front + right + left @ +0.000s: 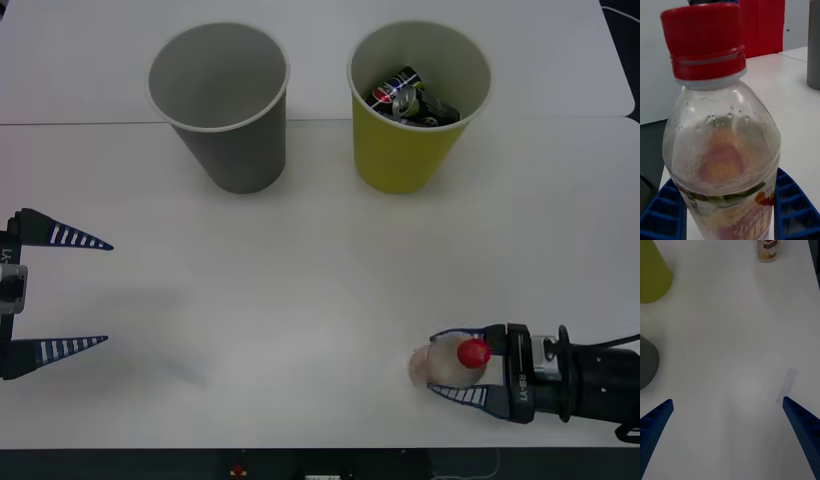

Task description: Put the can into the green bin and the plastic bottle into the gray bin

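Observation:
The can (410,97) lies inside the green bin (400,150) at the back right, dark with a red and white logo. To its left stands the gray bin (235,150), also seen as the gray bin (645,362) beside the green bin (651,273). The plastic bottle (438,366) stands upright near the table's front right edge, clear with a red cap. My right gripper (432,364) is closing on it, and its blue fingers (662,210) are on both sides of the bottle (722,150). My left gripper (108,293) hangs open at the far left, holding nothing.
The white table (300,300) has open surface between the bins and the grippers. A seam runs across the table behind the bins. The front edge lies just below the bottle. A red panel (763,26) stands beyond the table.

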Robot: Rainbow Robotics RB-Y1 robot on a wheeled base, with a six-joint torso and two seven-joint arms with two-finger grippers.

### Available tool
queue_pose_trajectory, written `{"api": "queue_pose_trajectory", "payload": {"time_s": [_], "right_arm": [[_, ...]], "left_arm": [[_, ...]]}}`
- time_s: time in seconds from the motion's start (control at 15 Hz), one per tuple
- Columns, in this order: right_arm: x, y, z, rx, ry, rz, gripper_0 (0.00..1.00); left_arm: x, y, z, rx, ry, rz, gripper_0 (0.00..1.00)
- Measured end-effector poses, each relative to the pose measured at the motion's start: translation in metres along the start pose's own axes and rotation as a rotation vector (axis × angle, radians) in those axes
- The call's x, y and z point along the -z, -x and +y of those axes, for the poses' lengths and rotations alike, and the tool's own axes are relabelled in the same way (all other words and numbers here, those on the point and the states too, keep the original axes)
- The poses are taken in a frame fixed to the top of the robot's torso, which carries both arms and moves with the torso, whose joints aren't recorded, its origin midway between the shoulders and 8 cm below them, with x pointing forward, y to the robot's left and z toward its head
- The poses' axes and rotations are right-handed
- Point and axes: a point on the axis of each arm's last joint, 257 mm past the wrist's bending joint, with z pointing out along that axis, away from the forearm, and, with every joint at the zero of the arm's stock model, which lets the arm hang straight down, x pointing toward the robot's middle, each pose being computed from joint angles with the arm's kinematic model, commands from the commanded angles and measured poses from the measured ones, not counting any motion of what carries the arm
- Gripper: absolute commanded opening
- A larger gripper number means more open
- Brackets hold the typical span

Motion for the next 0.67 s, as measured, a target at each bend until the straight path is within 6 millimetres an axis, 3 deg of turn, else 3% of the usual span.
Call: {"api": "queue_pose_trajectory", "payload": {"time_s": [0.33,0.67], "right_arm": [[-0.001,0.004,0.001,-0.002,0.013,-0.011,0.00],[0.005,0.030,0.000,-0.075,0.064,-0.006,0.00]], "left_arm": [[0.000,0.000,0.000,0.000,0.000,0.000,1.00],[0.000,0.000,0.000,0.000,0.000,0.000,1.00]]}}
